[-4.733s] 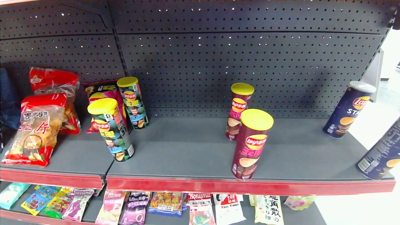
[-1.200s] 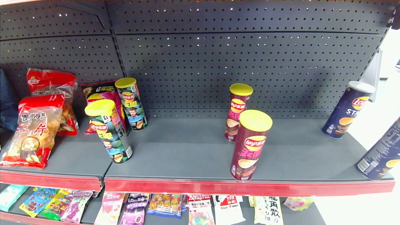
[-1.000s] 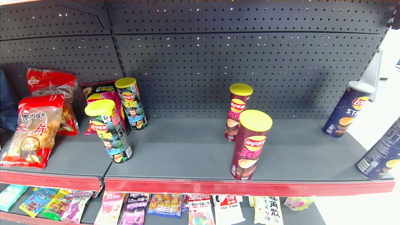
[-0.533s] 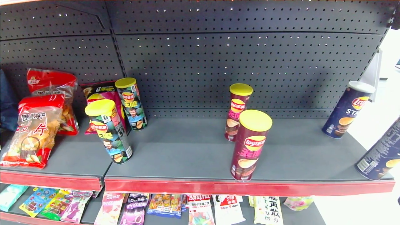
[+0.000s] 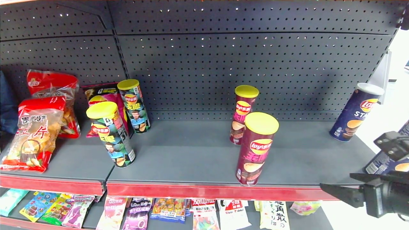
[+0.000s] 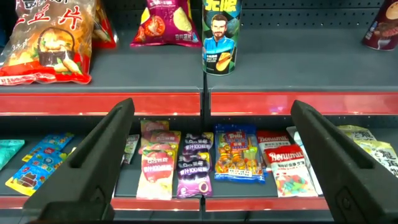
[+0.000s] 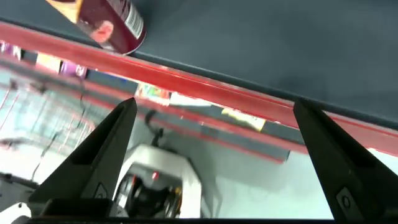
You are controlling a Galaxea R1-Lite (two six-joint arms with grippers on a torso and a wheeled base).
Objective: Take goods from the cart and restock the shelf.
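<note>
In the head view the shelf [image 5: 191, 159] has a near maroon can [image 5: 255, 150] standing upright close to its red front lip, right of centre, and a far maroon can [image 5: 243, 111] just behind it. On the left stand two green cans [image 5: 111, 134], one near and one far, with a purple chip bag [image 5: 102, 95] leaning between them and red snack bags [image 5: 35, 134] further left. A blue can [image 5: 356, 111] stands far right, and a second blue can [image 5: 386, 164] sits at the near right corner, partly behind the right gripper [image 5: 348, 163]. That gripper hangs in front of the shelf lip at the right, well apart from the maroon cans, its fingers spread wide with nothing between them. The lower shelf [image 5: 92, 217] holds a row of flat packets [image 5: 204, 210]. In the left wrist view the left gripper [image 6: 211, 106] faces the shelf front at about the level of the red lip, near the join between the two shelf sections; its fingers are wide apart and empty. Beyond them are the near green can, the purple chip bag, the red snack bags and the packets lower down. In the right wrist view the right gripper's fingers again stand wide open and hold nothing. They frame the red lip, and the base of the near maroon can rests on the shelf just beyond it, to one side.
</note>
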